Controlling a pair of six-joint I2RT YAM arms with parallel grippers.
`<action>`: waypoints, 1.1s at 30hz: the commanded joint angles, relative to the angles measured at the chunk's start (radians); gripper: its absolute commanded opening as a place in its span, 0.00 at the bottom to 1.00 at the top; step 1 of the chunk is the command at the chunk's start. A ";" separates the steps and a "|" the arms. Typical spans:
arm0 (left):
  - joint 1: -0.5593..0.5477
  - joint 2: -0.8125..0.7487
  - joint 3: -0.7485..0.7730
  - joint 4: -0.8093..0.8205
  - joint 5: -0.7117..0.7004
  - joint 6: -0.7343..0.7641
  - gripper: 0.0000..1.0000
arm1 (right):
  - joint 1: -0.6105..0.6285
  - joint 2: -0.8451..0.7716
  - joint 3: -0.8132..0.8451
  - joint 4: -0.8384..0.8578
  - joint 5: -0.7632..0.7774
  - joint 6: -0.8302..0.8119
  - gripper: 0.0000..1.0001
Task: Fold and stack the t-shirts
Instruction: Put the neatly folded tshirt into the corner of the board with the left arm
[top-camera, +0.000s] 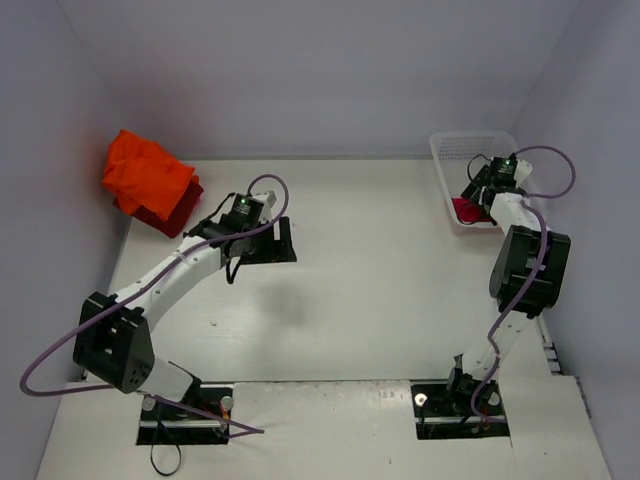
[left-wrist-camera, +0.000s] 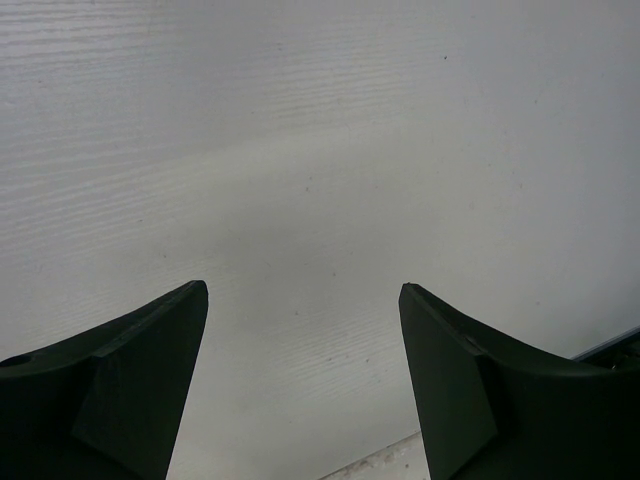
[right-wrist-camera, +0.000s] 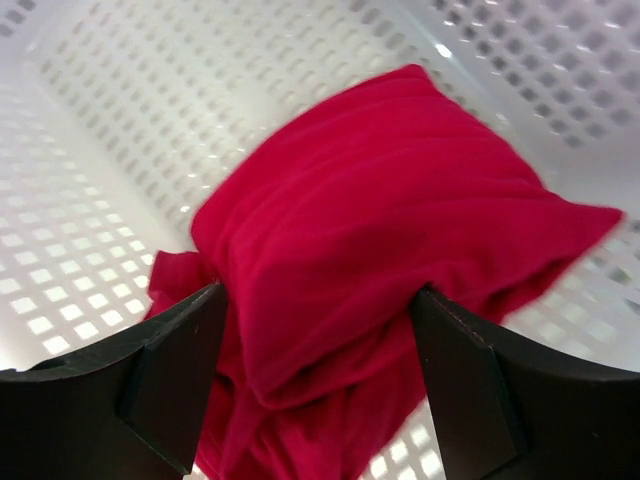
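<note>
Down in the white basket (top-camera: 470, 145) at two o'clock with the right gripper (right-wrist-camera: 318, 300), far nearer than the left gripper (left-wrist-camera: 303, 290). Straddling the crimson-pink t-shirt (right-wrist-camera: 390, 220), bunched roughly across the jaws; possibly pinching already, cannot tell. Left jaws apart over the table (left-wrist-camera: 300, 120).

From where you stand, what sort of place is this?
Likely a robot test bench: left arm and right arm bolted to a white table, plain walls around, a crimson t-shirt in a mesh basket.
</note>
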 joint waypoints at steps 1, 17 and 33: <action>0.015 -0.022 0.048 0.052 0.013 0.014 0.72 | 0.003 0.022 0.040 0.057 -0.065 0.024 0.70; 0.038 0.053 0.042 0.102 0.053 0.011 0.72 | 0.010 0.031 0.021 0.129 -0.142 0.004 0.31; 0.039 -0.023 0.019 0.081 0.050 -0.001 0.72 | 0.109 -0.211 0.060 0.130 -0.125 -0.056 0.00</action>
